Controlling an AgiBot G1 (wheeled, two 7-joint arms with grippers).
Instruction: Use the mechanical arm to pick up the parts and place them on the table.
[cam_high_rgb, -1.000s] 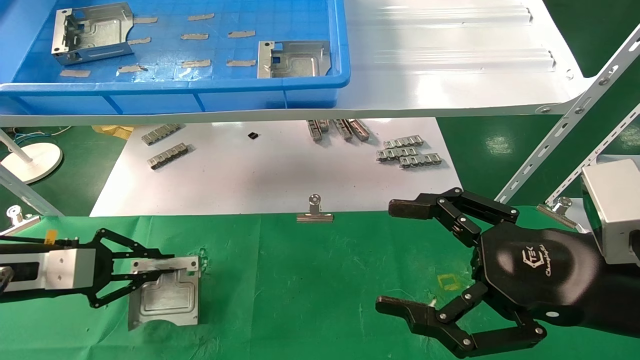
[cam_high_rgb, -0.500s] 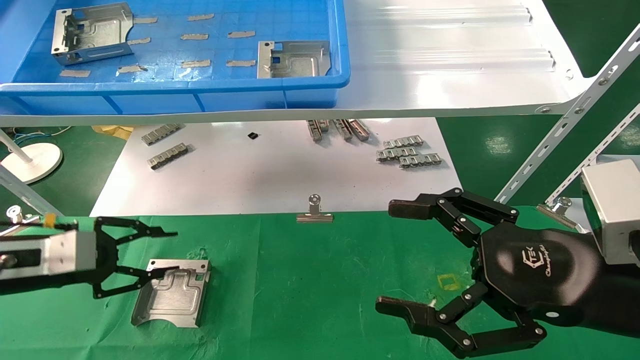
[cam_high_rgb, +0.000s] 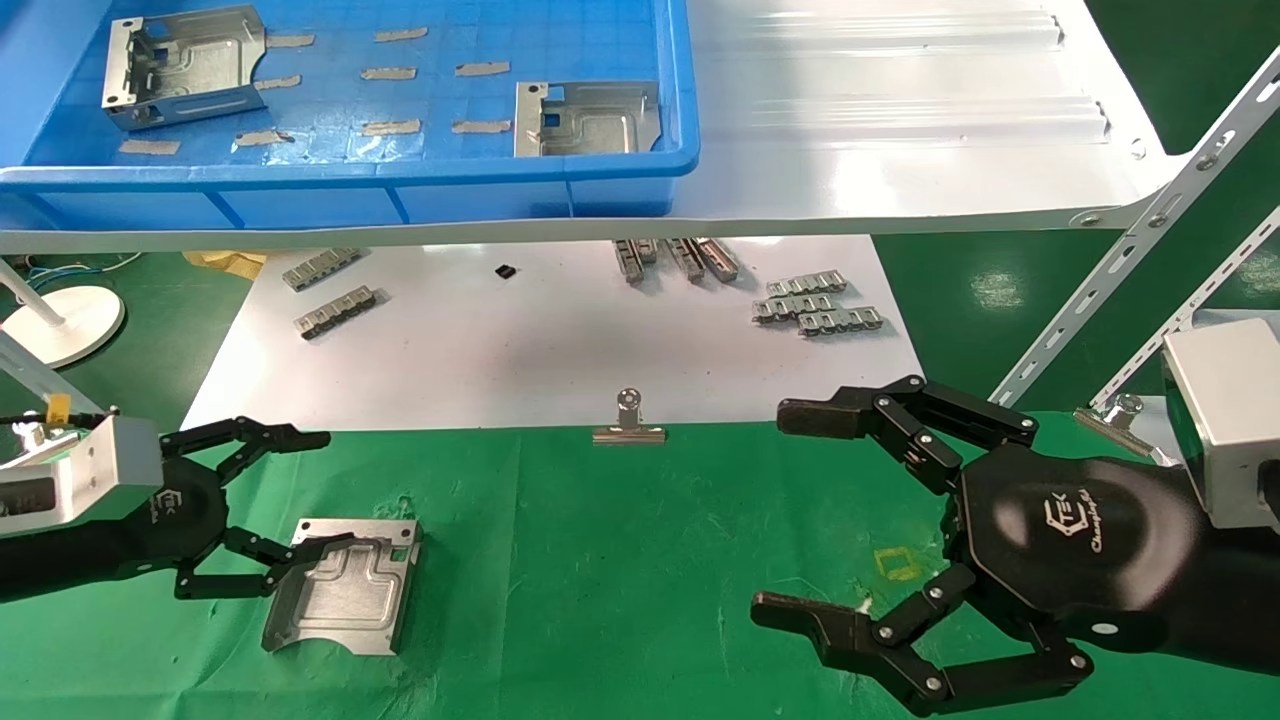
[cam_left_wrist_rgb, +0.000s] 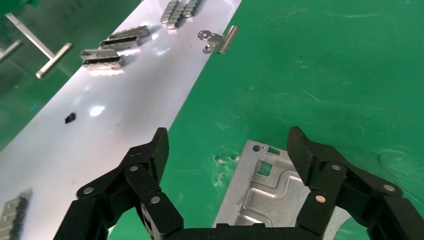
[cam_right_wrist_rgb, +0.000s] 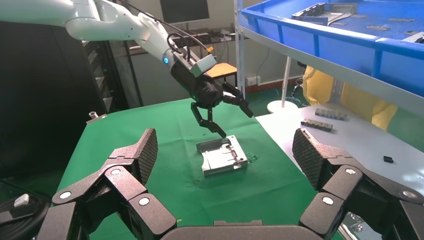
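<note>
Here the left gripper (cam_high_rgb: 300, 495), black with jointed fingers and a silver-grey box at its wrist, stands over the near-left part of the wrinkled bright green cloth table (cam_high_rgb: 640, 560) with its fingers spread wide apart and nothing between them. A square silver-grey stamped sheet-metal part (cam_high_rgb: 345, 585) lies flat on the cloth just beneath and ahead of it; one lower fingertip (cam_high_rgb: 335, 540) sits at the part's far edge, though whether it touches cannot be told. Two more such metal parts (cam_high_rgb: 585, 118) rest in the blue plastic bin (cam_high_rgb: 350, 200) on the glossy white shelf (cam_high_rgb: 900, 150), well beyond the gripper. The right gripper (cam_high_rgb: 810, 520), glossy black palm with a white logo, is parked over the cloth's right side, fingers likewise splayed and empty. A silver binder clip (cam_high_rgb: 628, 425) sits between the two grippers at the cloth's far edge, where the white sheet (cam_high_rgb: 550, 350) begins.
</note>
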